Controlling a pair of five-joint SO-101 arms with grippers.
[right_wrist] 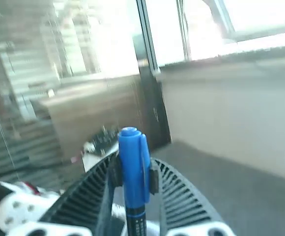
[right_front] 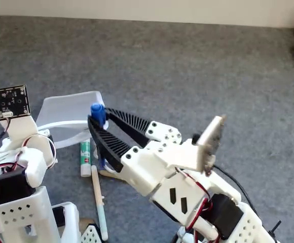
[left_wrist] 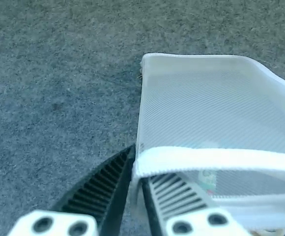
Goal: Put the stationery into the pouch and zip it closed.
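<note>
surface: grey carpet (right_front: 197,61) | room behind: bright window (right_wrist: 260,19) | wooden counter (right_wrist: 93,113) near window

Open grey surface runs across the far half and the right side of the bench (right_front: 203,66), giving wide room to pass. The crowding is at the near left. The pouch (right_front: 66,109) lies there with the left hand (left_wrist: 135,164) pinched on its rim, and that arm's white body bars the near-left approach. The right hand (right_front: 94,124), clamped on the blue marker (right_front: 97,112), slants in at the pouch's rim, and its long fingers cross above the glue stick (right_front: 86,158). The pen (right_front: 100,200) lies in the narrow lane between the two arms.
</note>
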